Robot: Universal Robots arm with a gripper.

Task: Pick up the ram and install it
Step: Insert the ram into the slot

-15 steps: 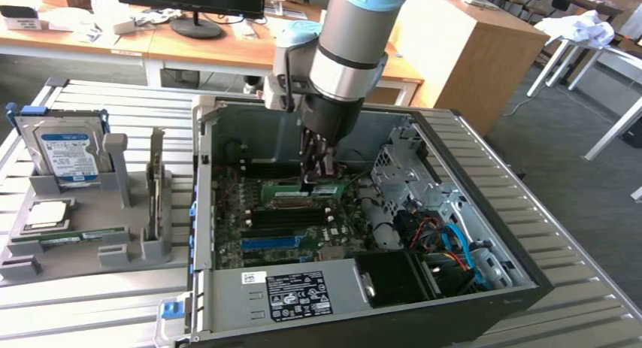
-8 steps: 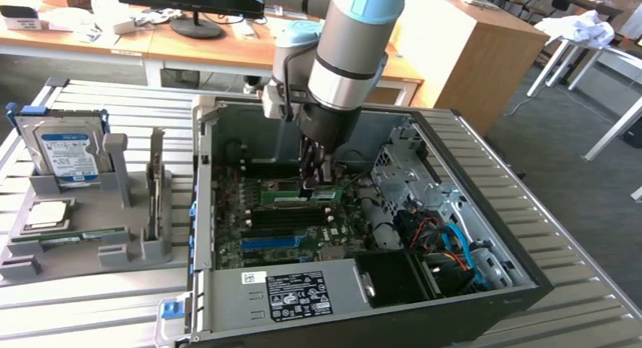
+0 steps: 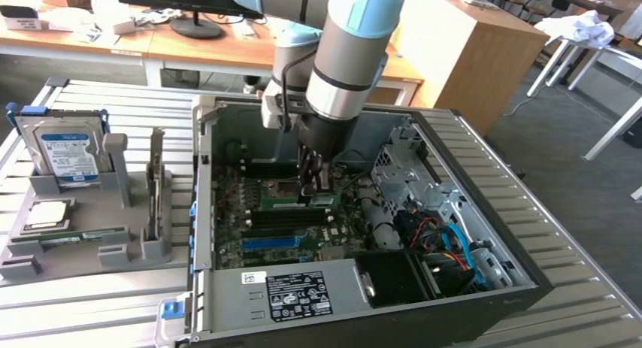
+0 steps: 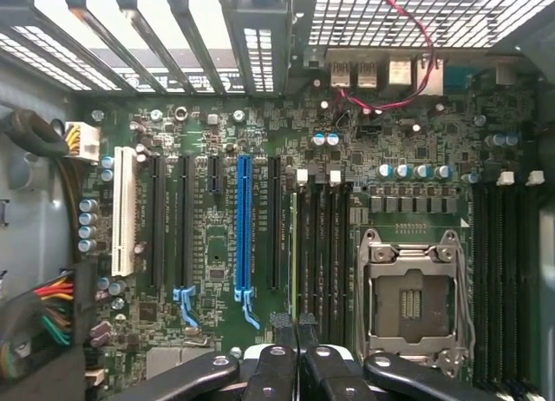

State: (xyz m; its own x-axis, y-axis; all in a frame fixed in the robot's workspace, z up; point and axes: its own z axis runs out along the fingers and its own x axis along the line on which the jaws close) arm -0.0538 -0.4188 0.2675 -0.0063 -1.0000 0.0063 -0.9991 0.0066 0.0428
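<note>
Starting at the exterior view's left: the slatted metal tabletop (image 3: pixel 561 235) carries a grey fixture (image 3: pixel 120 250), with a hard drive (image 3: pixel 68 154) standing upright in it and a square silver processor (image 3: pixel 48 214) lying just below. A thin green strip sits low in that fixture, too small to read.

On to the middle, where the open computer case (image 3: pixel 522 265) lies on its side. The arm (image 3: pixel 346 55) reaches straight down into it and hides part of the board. The hand (image 3: pixel 313 184) is down at the motherboard (image 4: pixel 217 141), fingers closed together. The ram (image 3: pixel 301 201) is right there beside them, a green stick lying along the memory slots.

From the wrist, the ram (image 4: pixel 293 245) shows edge-on as a thin green line running up to the closed hand (image 4: pixel 295 327). Whether the fingertips pinch it or just press on it can't be made out.

Beside the memory slots sits the empty processor socket (image 4: pixel 414 297), and further right a tangle of blue and orange cables (image 3: pixel 446 243). Behind, a desk with a monitor stand (image 3: pixel 195 25), a wooden cabinet (image 3: pixel 471 55), and white table legs cut off at the frame edge.
</note>
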